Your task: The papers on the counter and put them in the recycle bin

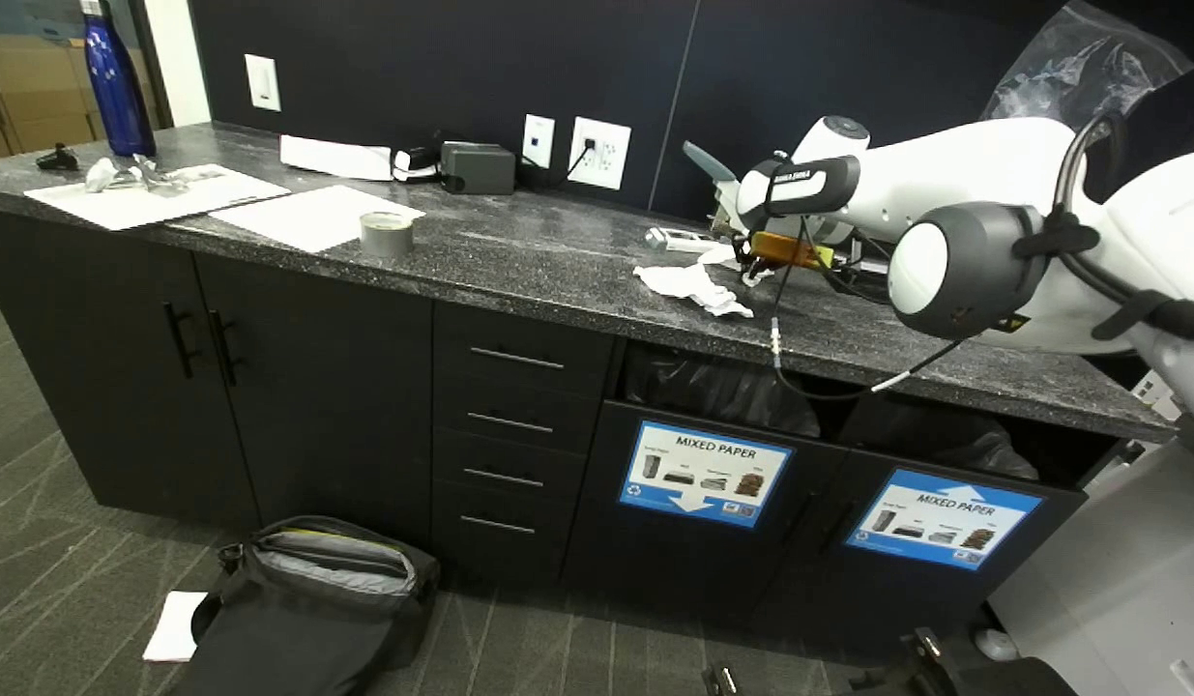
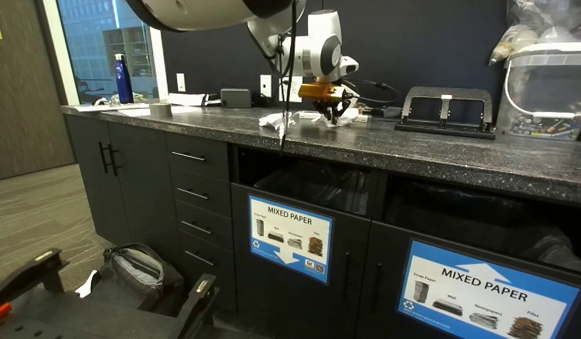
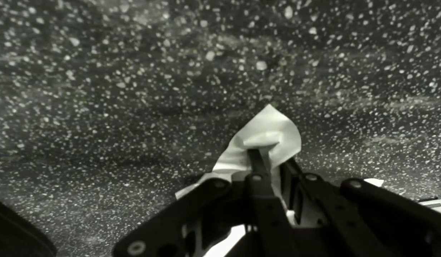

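With my hand [image 3: 273, 159] I am gripping a crumpled paper [image 3: 268, 132] low over the bench [image 1: 529, 246], between its front and back edges. Just beside it, another paper wad [image 1: 695, 285] is lying on the bench. Below the front edge, two bins [image 2: 354, 230] are showing dark plastic liners [image 2: 318, 183] in their openings; what those are holding I cannot tell. Near the back edge, a clear bucket [image 2: 553, 59] is holding small coloured pieces [image 2: 553, 126]. At the bench end by the blue bottle [image 1: 118, 92], crumpled scraps [image 1: 101, 176] are resting on a flat sheet [image 1: 103, 208]. On the floor [image 1: 519, 623], a dark bag [image 1: 306, 619] is gaping open.
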